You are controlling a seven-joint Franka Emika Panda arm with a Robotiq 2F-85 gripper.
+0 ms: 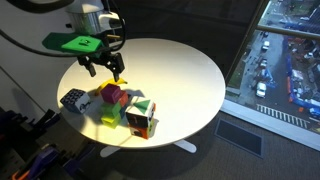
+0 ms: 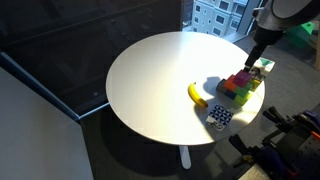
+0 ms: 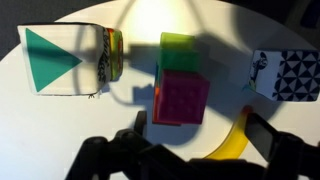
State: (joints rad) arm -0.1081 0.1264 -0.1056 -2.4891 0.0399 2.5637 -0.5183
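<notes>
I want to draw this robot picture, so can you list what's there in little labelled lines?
table: round white table
jaws: open, high over the banana and pink block, holding nothing
fruit: banana, yellow, on the table
blocks: pink block touching a green block
one side of the blocks: box with a green triangle
other side: patterned cube, black and white

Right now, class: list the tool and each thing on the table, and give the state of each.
Tool: open, empty, above the table.
Banana: unpeeled, lying flat, not gripped.
Blocks: pressed together, at rest, untouched.
Box: at rest, apart from the blocks.
Cube: at rest, standing alone.
</notes>
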